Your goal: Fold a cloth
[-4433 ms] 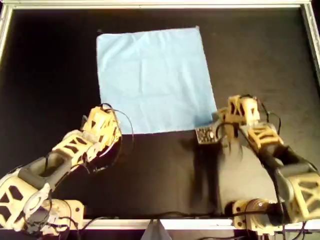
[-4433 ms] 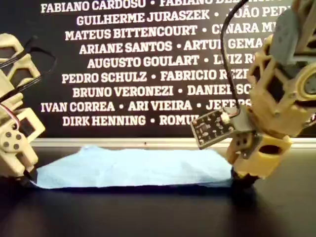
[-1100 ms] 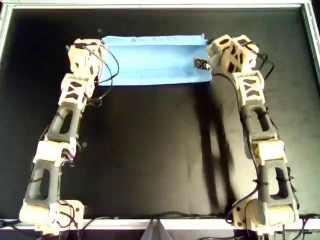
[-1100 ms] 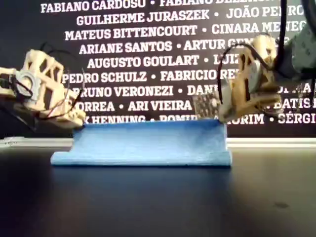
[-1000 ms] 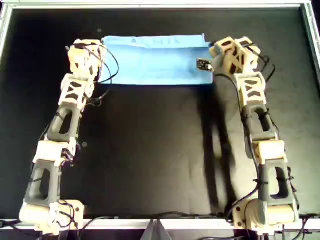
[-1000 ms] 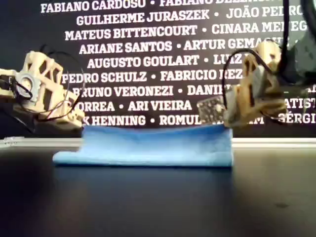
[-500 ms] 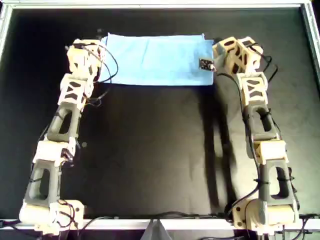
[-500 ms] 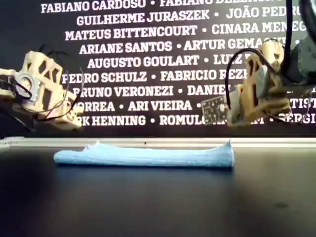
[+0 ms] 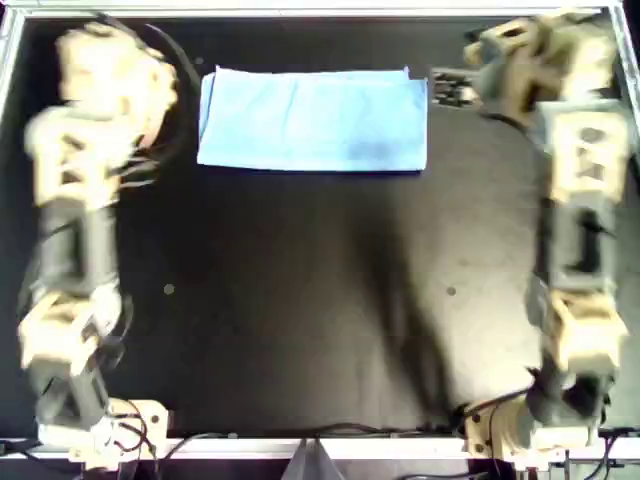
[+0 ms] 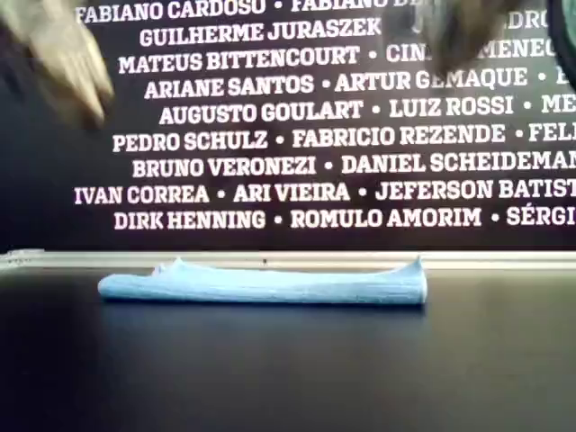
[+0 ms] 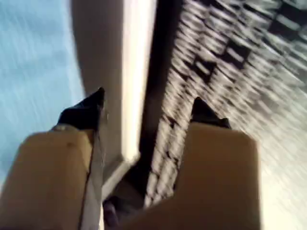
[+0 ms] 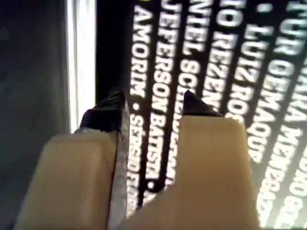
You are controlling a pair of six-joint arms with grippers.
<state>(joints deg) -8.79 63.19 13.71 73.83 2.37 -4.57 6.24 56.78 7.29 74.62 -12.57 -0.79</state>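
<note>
The cloth [image 9: 312,120] is lying flat as a long doubled band at the far side of the worktop [image 9: 320,300], close to the rail under the wall of names, its long edges looking nearly matched (one far corner is peaking up slightly in the exterior view). I am judging that one fold is laid and the arms are standing clear of it, one at each side of the overhead view, both blurred. My first claw [image 11: 149,108] is hanging released, tips apart with nothing between them, the cloth's blue showing just off to one side; my second claw [image 12: 152,103] is likewise released and empty, facing the rail and the lettering. To do this step well, I am thinking the claws should be kept high and well apart from the band so no tip is snagging a layer; if another fold is wanted, both corners of one short edge should be pinched together, raised level, and carried across until edge is meeting edge. Counting: one cloth, two arms, two claws, nothing else on the worktop.
</note>
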